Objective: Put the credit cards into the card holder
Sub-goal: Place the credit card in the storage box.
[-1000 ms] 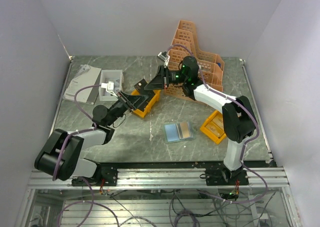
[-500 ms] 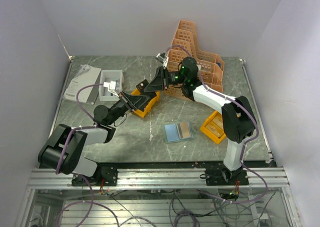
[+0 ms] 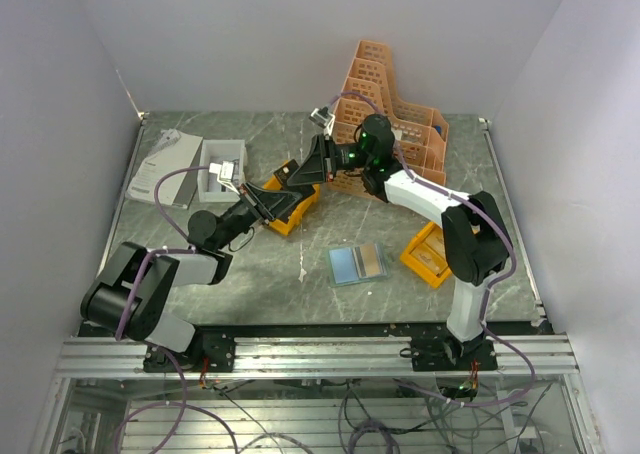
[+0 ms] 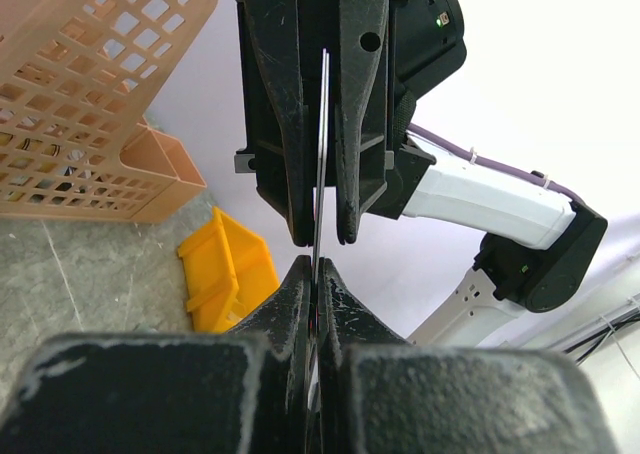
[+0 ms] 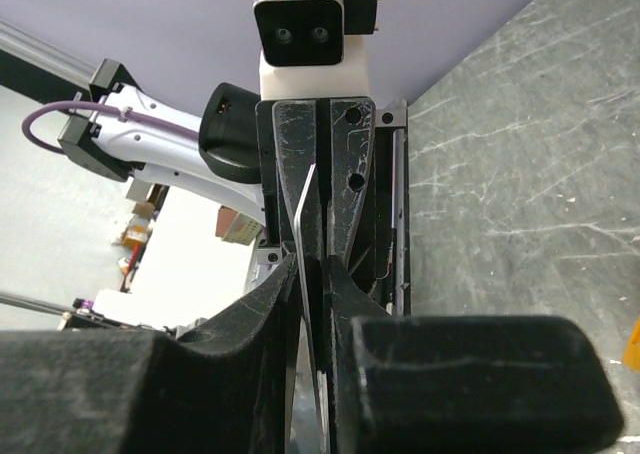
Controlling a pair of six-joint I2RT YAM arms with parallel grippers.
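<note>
One of the credit cards (image 4: 322, 154) is seen edge-on as a thin pale strip, held upright in the air between both grippers. My left gripper (image 4: 315, 269) is shut on its near edge. My right gripper (image 5: 318, 259) faces it nose to nose, its fingers (image 4: 348, 174) flanking the card's other end with a thin gap, so it is open. In the top view the grippers meet above a yellow bin (image 3: 290, 212). The card holder (image 3: 358, 263) lies unfolded on the table, showing bluish and tan inside, near the right arm.
A second yellow bin (image 3: 428, 254) with something tan inside sits right of the card holder. Orange lattice baskets (image 3: 395, 124) stand at the back. A white box (image 3: 222, 169) and papers (image 3: 165, 164) lie at the back left.
The left jaws have closed on the card. The right jaws have loosened around it. Both arms have stayed nose to nose, and the right wrist has shifted slightly left.
</note>
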